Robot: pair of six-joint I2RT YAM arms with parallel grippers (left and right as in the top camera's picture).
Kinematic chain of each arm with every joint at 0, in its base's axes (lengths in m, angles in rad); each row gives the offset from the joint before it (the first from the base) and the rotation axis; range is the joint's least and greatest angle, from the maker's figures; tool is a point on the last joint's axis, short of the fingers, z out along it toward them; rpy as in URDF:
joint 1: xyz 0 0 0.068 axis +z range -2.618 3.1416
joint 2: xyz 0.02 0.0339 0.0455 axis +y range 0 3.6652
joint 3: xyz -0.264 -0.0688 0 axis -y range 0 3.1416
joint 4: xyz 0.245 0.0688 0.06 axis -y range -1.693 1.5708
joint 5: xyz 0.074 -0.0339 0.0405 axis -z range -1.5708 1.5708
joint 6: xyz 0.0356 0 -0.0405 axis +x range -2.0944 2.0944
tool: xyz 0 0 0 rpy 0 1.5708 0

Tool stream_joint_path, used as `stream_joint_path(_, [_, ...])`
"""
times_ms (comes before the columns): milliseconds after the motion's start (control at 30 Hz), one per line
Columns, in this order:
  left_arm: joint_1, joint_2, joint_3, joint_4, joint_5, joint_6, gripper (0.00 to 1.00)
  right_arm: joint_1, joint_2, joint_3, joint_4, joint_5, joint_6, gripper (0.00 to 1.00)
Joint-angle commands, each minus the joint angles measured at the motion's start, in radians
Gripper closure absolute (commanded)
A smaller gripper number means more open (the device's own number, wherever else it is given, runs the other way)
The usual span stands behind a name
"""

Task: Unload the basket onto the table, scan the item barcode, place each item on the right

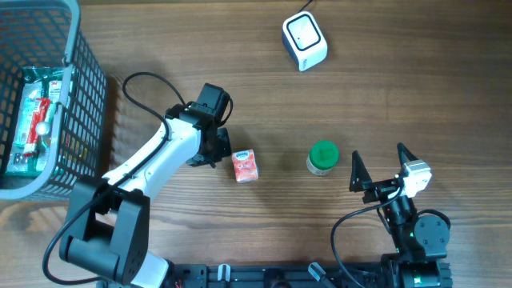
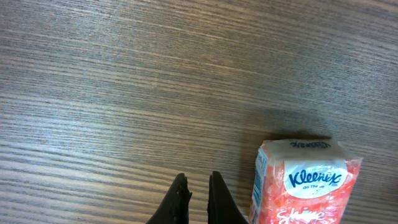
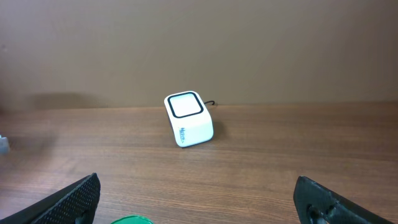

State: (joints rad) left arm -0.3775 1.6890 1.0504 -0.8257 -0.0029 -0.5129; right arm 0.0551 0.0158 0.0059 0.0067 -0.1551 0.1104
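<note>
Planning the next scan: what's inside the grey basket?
The grey basket holds packaged goods in green, red and white wrapping, lying flat. Whatever lies beneath them is covered, and the labels are too small to read.

Open wood of the table (image 1: 400,88) is stretching between the tissue pack (image 1: 245,166) and the scanner (image 1: 304,42). The green-lidded jar (image 1: 323,158) is sitting between the pack and the right gripper (image 1: 378,154), blocking a straight reach. The wire basket (image 1: 84,104) is walling off the left side, and the left arm (image 1: 160,154) is lying slantwise beside the pack.
</note>
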Motion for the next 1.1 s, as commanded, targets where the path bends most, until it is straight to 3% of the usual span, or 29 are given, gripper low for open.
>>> stream_joint_path(0, [0.002,0.013,-0.028,0.003,-0.013,0.008,0.96,-0.003,-0.002,-0.001,0.003,0.008,-0.005,0.00])
stream_joint_path(1067, [0.002,0.013,-0.086,0.051,0.009,0.008,0.96,-0.003,-0.002,-0.001,0.003,0.008,-0.005,0.00])
